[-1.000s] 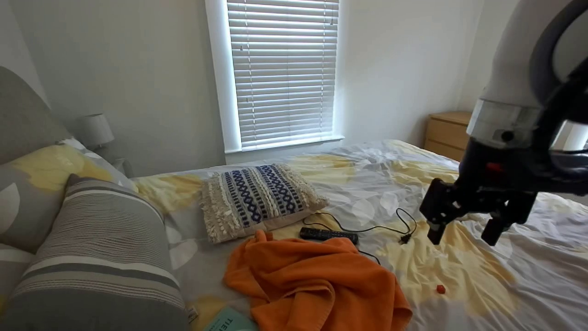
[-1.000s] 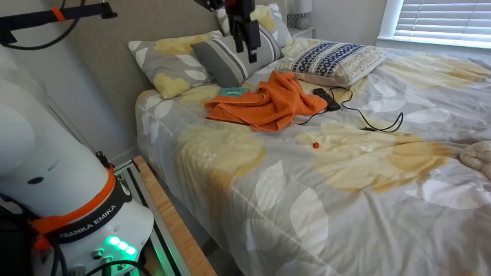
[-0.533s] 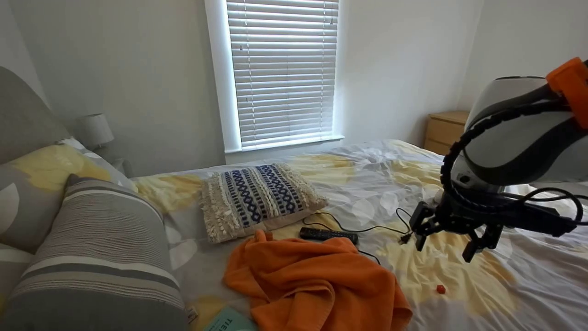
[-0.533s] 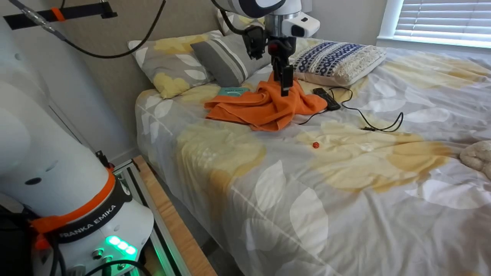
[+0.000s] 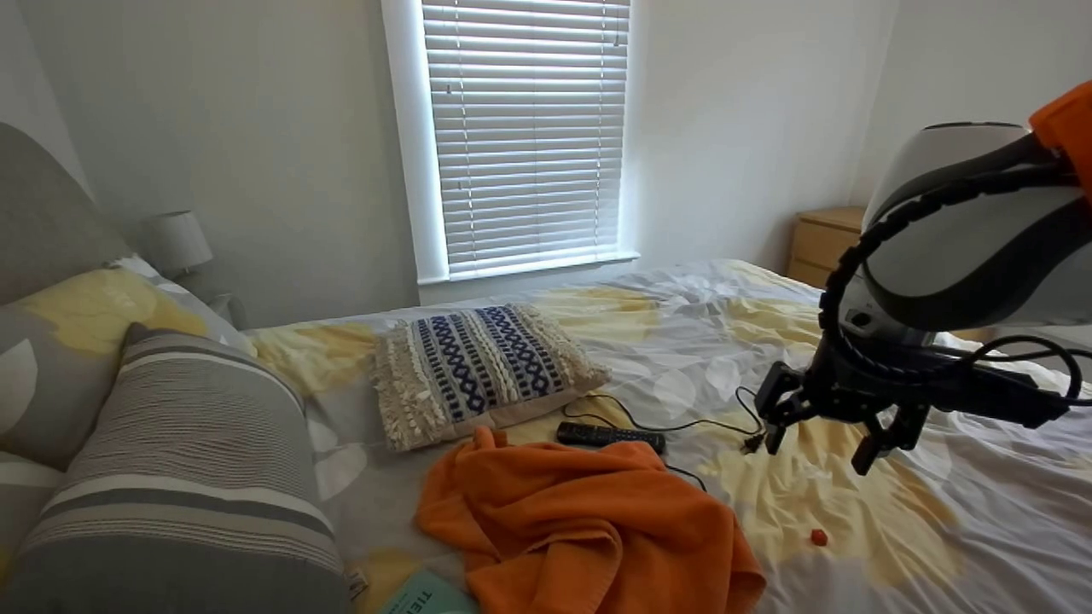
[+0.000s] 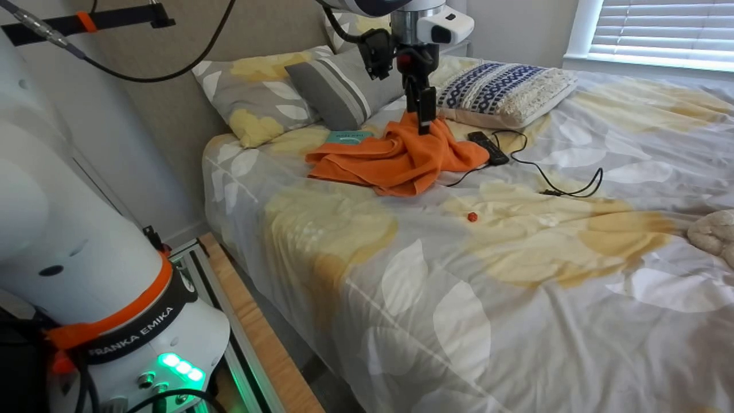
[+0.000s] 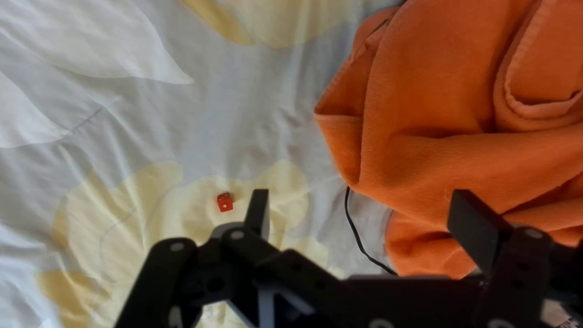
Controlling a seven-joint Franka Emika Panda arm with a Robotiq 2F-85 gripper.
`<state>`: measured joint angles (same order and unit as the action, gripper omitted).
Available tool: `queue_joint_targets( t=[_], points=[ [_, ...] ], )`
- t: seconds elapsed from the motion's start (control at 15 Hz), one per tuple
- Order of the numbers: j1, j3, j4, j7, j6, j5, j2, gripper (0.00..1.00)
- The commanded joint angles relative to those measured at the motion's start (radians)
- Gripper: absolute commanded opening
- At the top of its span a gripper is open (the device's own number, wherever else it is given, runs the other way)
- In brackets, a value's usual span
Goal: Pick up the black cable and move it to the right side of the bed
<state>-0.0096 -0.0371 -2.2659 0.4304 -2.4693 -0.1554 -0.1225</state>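
Black looped cable [image 5: 701, 421]: lying on the broad bed [image 6: 413, 229] with rumpled grey-white and yellow sheets, a long thin cord trailing from the fringed blue-and-white woven cushion [image 5: 486, 367], past the slim black remote [image 5: 610, 436], to its chunky plug [image 5: 752, 443].
Bed edge: dropping away in an exterior view, with a gap before the wood-trimmed metal stand [image 6: 256, 321]; sheet stretches wide between that edge and the plug.
Black two-finger gripper [image 5: 817, 458]: hanging above the sheet, fingers [image 7: 476, 225] spread wide! In the wrist view one finger shows just beside the small red cube-shaped die [image 7: 225, 202], the other in front of the crumpled orange cloth [image 7: 432, 164].
Cloth edge: running down between those two fingers as the wrist camera sees it, a stretch of black cord [image 7: 357, 237] coming out from beneath; whether it joins the plug end, I cannot tell.
Gripper shift: lower in an exterior view than a second ago, nearer the remote there, yet a touch higher in both exterior views than half a second ago.
Cable, remote, cloth and die: all lying just as they did.
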Motion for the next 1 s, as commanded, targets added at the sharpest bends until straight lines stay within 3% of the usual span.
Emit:
queue_joint_targets(
  t=[0.0,0.93],
  points=[
    [0.016,0.018,0.055,0.028,-0.004,-0.019,-0.072,1.00],
    [-0.044,0.052,0.523,0.109,0.068,-0.253,-0.631,1.00]
  ],
)
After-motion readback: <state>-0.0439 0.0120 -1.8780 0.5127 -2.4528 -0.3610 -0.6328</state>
